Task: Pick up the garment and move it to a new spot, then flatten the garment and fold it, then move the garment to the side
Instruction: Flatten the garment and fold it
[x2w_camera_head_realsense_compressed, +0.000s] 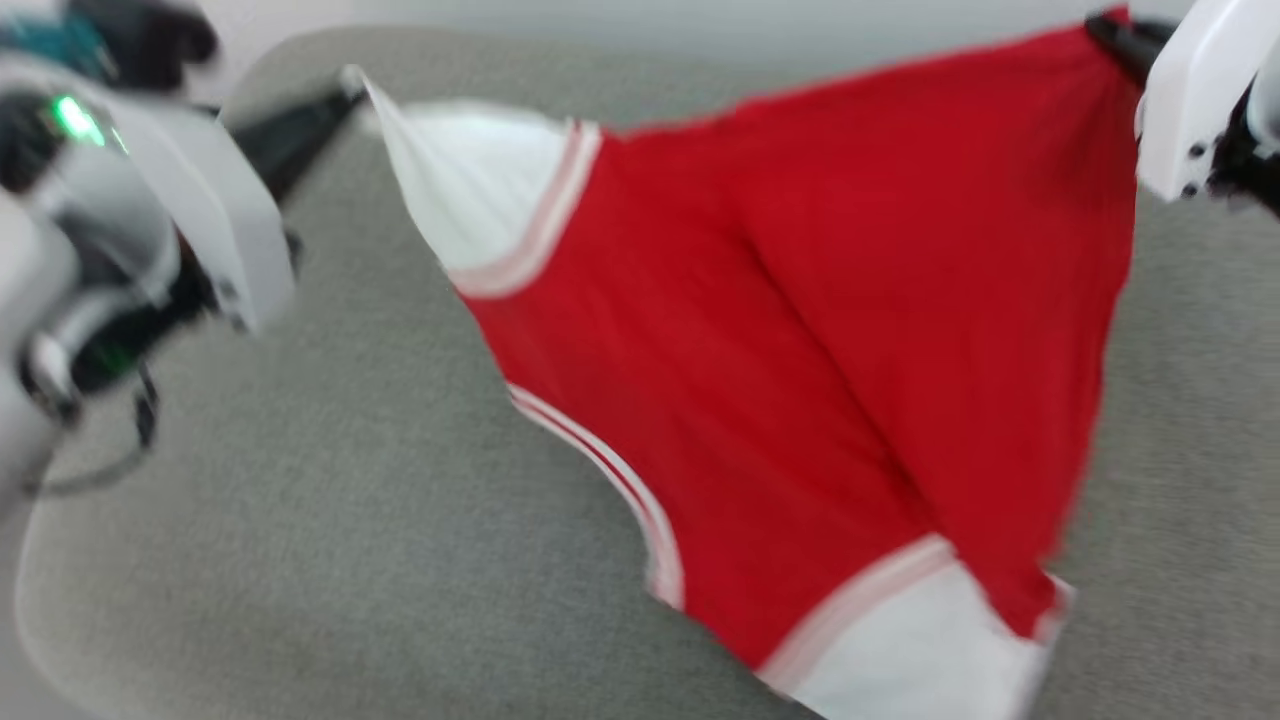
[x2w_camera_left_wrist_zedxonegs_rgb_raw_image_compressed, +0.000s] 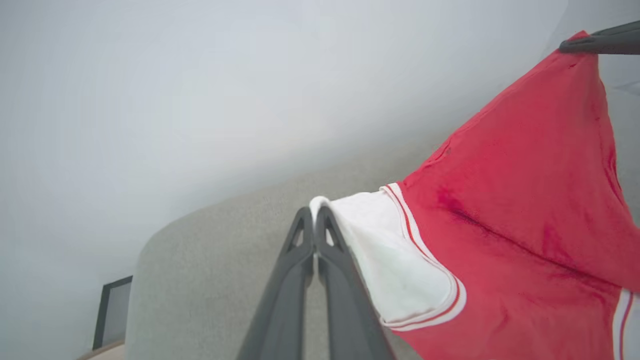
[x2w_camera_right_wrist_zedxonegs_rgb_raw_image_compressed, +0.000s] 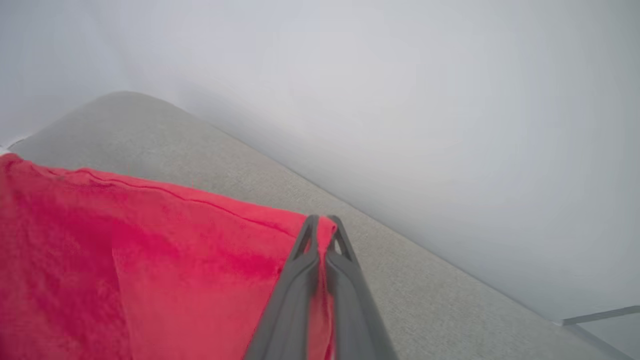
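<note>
The garment (x2w_camera_head_realsense_compressed: 800, 350) hangs stretched in the air between my two grippers, its plain red side toward the head camera; no lettering shows. My left gripper (x2w_camera_head_realsense_compressed: 345, 95) is shut on the tip of a white sleeve (x2w_camera_head_realsense_compressed: 470, 190), seen up close in the left wrist view (x2w_camera_left_wrist_zedxonegs_rgb_raw_image_compressed: 316, 212). At the upper right my right gripper (x2w_camera_head_realsense_compressed: 1105, 30) is shut on a red corner of the hem (x2w_camera_right_wrist_zedxonegs_rgb_raw_image_compressed: 320, 225). The second white sleeve (x2w_camera_head_realsense_compressed: 930, 640) dangles at the bottom. The garment (x2w_camera_left_wrist_zedxonegs_rgb_raw_image_compressed: 525, 210) slopes from the sleeve up to the right gripper's fingers (x2w_camera_left_wrist_zedxonegs_rgb_raw_image_compressed: 600, 42). The head view is blurred.
Below the garment lies a wide grey fabric-covered surface (x2w_camera_head_realsense_compressed: 350, 520) with rounded corners. A pale wall (x2w_camera_right_wrist_zedxonegs_rgb_raw_image_compressed: 400, 100) stands behind it. A dark-framed panel (x2w_camera_left_wrist_zedxonegs_rgb_raw_image_compressed: 112, 312) shows low at the left in the left wrist view.
</note>
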